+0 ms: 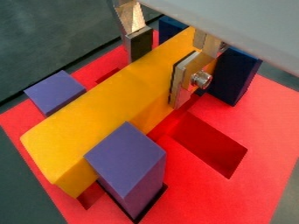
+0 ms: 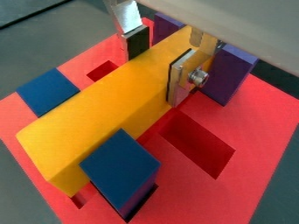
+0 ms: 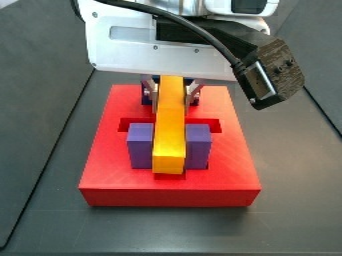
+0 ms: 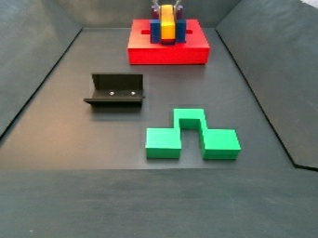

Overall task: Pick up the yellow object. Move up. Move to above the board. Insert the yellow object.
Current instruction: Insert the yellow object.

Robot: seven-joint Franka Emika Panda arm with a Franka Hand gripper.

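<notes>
The tool (image 1: 163, 59) stood over the red board (image 3: 214, 180), its silver fingers (image 1: 184, 74) closed on the yellow bar (image 1: 111, 109), which lay between the blue-purple posts (image 1: 126, 162) on the board.

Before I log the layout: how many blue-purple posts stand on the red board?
4 show. In a wrist view, two flank the yellow bar's free end; two stand by the gripper, one each side. More may be hidden.

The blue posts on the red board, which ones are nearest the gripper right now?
The far pair flanking the gripper; one post stands beside its finger, while the near pair flanks the yellow bar's free end.
</notes>
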